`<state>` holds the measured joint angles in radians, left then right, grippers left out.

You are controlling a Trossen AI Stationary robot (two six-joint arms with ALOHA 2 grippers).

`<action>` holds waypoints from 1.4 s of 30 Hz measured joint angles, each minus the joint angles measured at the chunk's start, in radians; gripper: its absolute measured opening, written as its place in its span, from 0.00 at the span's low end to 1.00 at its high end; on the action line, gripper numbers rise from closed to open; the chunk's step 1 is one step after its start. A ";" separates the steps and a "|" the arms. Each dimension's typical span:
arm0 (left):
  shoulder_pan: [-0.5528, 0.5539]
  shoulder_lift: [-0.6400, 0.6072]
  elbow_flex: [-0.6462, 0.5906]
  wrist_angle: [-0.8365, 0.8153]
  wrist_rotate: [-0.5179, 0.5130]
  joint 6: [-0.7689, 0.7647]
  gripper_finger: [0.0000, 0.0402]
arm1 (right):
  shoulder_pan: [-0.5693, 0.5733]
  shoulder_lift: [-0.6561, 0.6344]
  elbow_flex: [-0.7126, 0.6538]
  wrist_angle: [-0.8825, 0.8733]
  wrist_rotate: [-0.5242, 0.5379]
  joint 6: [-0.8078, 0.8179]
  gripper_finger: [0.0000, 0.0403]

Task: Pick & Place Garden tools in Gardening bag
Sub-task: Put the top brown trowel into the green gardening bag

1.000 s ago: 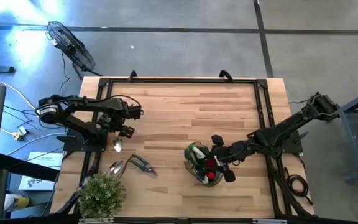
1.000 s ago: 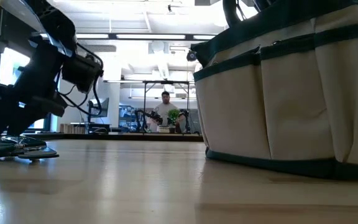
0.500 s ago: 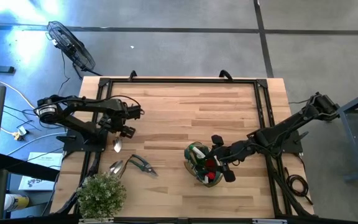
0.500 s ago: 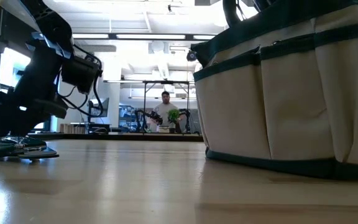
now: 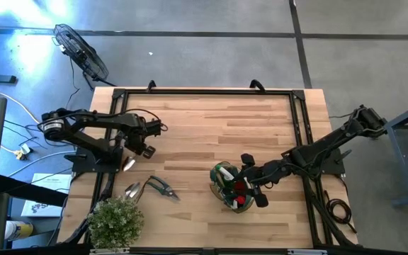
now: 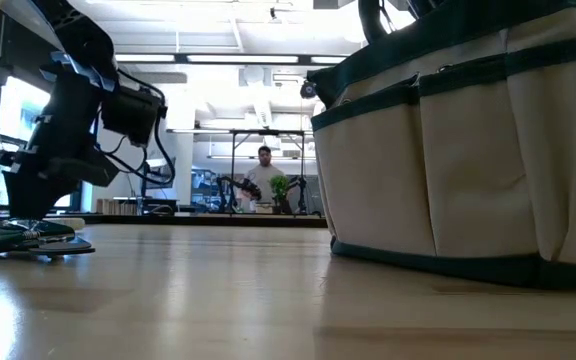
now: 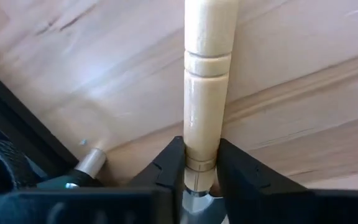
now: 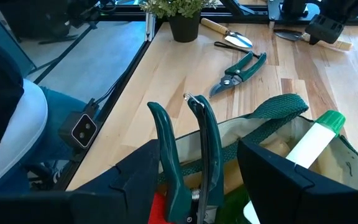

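Wooden trowel handle [image 7: 205, 106] is pinched by left gripper [image 7: 199, 163]; lift should be straight. Right gripper [image 8: 229, 180] is held open over bag [image 5: 227, 185].

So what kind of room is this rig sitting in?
Likely a robotics lab or open workshop: bare concrete floor around the table, ceiling strip lights, and a person at another arm rig across the room.

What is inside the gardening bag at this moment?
Inside the gardening bag a white bottle with a green cap, green-handled shears and a red piece show. Anything deeper is covered.
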<state>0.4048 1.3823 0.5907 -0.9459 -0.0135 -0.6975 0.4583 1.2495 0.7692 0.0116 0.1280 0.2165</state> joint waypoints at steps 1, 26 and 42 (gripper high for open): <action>0.000 0.000 0.000 0.000 -0.006 0.010 0.14 | 0.000 0.000 0.000 0.000 0.000 0.000 0.51; 0.001 0.004 0.268 -0.020 -0.153 0.261 0.14 | -0.001 0.000 0.000 0.084 0.047 -0.037 0.51; -0.080 -0.149 0.539 0.117 -0.073 0.503 0.14 | -0.001 0.000 0.000 0.183 0.516 -0.145 0.51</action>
<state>0.3244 1.2335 1.1301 -0.8293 -0.0861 -0.1941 0.4576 1.2491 0.7692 0.1942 0.6436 0.0713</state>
